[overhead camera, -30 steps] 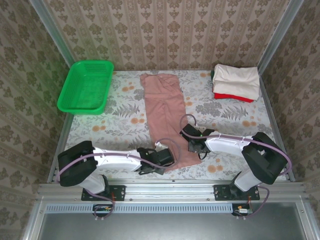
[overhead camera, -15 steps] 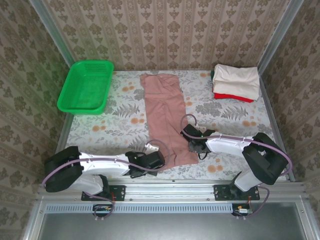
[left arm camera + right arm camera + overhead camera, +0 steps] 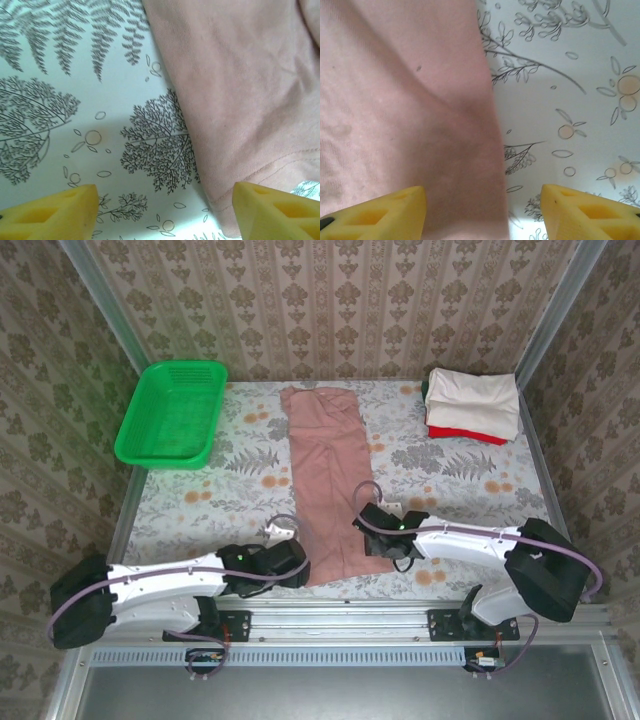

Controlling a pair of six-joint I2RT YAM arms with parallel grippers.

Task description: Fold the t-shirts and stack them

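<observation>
1. Two t-shirts, a cream one on a red one, lay folded and stacked well off to the far right of the pink shirt, so that part looked done.
2. The pink shirt lay along the flowered table as a long narrow strip. I judged that its crosswise folds and the stacking remained.
3. The left gripper sat at the pink shirt's near left corner, jaws spread wide across the hem edge, holding nothing.
4. The right gripper sat at the pink shirt's near right edge, likewise parted, one finger over cloth, and empty.
5. A green basket stood well to the far left of the pink shirt, and I judged it no obstacle.
</observation>
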